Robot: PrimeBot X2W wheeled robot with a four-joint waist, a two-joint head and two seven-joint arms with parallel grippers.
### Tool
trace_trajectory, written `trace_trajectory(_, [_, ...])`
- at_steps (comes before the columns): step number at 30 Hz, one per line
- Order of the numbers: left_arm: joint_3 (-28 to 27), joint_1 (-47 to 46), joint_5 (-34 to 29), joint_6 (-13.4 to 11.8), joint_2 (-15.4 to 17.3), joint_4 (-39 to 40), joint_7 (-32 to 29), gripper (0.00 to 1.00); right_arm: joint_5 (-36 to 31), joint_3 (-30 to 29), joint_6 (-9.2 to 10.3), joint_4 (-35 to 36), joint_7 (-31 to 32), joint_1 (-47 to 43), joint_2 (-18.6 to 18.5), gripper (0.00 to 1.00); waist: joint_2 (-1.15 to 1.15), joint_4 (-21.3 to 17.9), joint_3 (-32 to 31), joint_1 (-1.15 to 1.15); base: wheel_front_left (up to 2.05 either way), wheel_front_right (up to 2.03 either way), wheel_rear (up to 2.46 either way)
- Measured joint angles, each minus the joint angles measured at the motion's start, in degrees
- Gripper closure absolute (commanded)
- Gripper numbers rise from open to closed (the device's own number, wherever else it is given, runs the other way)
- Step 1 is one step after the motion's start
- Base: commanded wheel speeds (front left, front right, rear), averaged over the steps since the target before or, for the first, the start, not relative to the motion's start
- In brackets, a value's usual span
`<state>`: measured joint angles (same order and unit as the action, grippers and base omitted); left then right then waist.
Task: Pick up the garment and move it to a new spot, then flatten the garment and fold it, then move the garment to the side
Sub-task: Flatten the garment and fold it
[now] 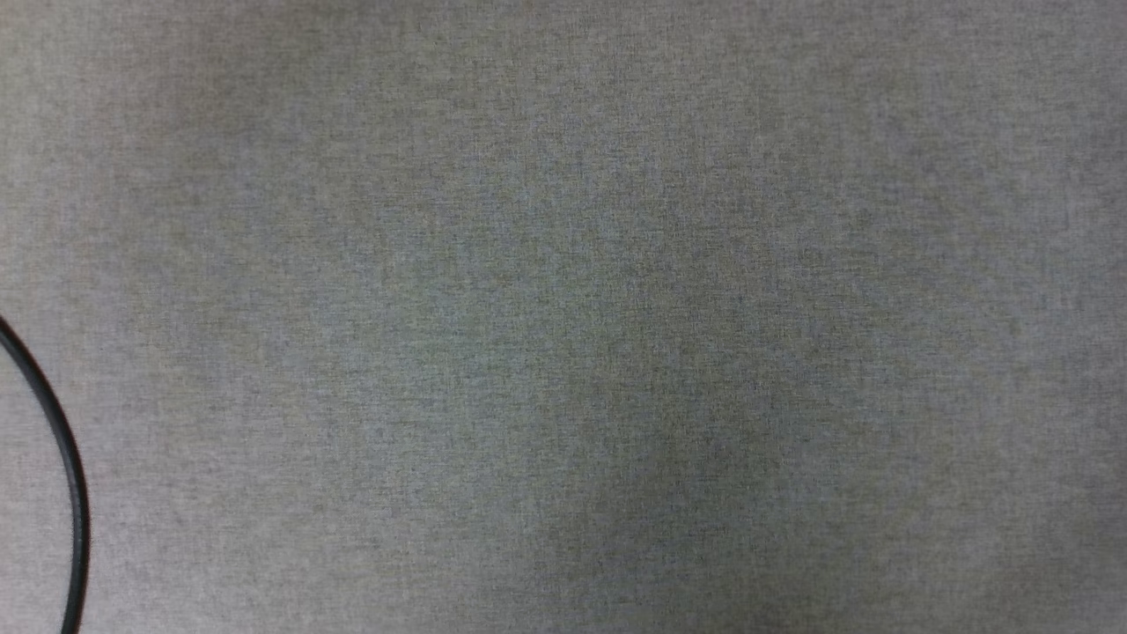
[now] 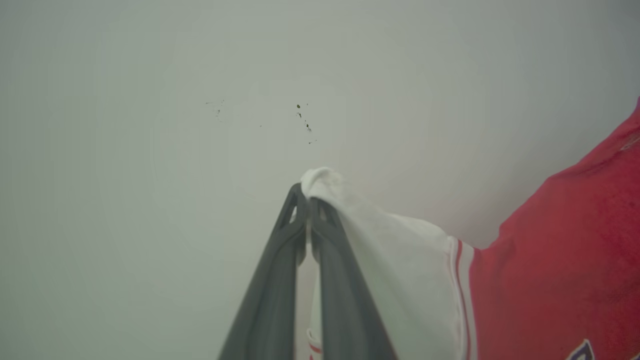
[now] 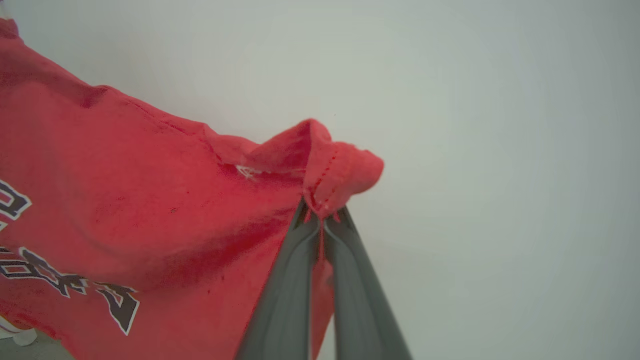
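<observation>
L gripper (image 2: 306, 202) pinched tight on white sleeve tip of red jersey T-shirt (image 2: 555, 280) w/ striped trim, black block letters; fabric drapes to its right. R gripper (image 3: 322, 217) clamped on stitched red edge, shirt body spreading to its left.

Left hand (image 2: 306, 194) has the garment (image 2: 550, 260) pinched right at the tip of its sleeve (image 2: 380, 235), a fold poking out just past the fingertips. From there the garment runs off to the right of the left wrist view. Right hand (image 3: 320, 216) is clamped on a corner of the garment's hem (image 3: 340, 170), and its chest (image 3: 125, 200) spreads away to the left of that view, lettering (image 3: 65, 287) low on that side. Behind the garment sits a plain surface (image 2: 150, 150). In the head view, a cord (image 1: 75, 493) curves across the worktop (image 1: 563, 308) at the lower left corner.
</observation>
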<state>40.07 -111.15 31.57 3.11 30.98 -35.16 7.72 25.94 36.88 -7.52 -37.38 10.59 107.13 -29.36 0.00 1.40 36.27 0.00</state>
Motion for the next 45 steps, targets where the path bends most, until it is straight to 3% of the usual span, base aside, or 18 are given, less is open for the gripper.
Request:
trace_trajectory(9, [2.2,12.4,2.2,1.0,-1.7,-4.9,4.5,1.0,4.3,5.7,0.0,-4.4,-5.7,-12.6,1.8,1.0,0.0,0.1,-2.0,0.0,0.0,0.0,0.0])
trace_trajectory(15, [2.7,25.6,4.1,-0.3,-0.9,-3.7,6.2,1.0,7.7,10.0,0.0,-4.4,-9.0,-22.1,1.6,1.0,0.0,0.2,-5.2,0.0,0.0,0.0,0.0])
trace_trajectory(20, [2.5,39.7,6.1,-3.0,1.1,1.2,6.9,1.0,10.8,14.0,0.0,-2.6,-10.5,-31.1,-0.2,1.0,0.0,0.2,-8.7,0.0,0.0,0.0,0.0])
trace_trajectory(36, [5.8,86.5,14.6,-16.0,9.2,23.3,6.4,1.0,21.3,20.8,0.0,4.1,-15.4,-59.7,-8.4,1.0,0.0,0.3,-23.1,-0.01,0.0,0.0,0.0])
trace_trajectory(45, [7.4,103.6,19.9,-21.5,11.3,31.4,6.4,1.0,26.0,18.0,0.0,8.5,-18.4,-78.3,-12.8,1.0,0.0,0.4,-30.4,-0.02,0.0,0.0,0.0])
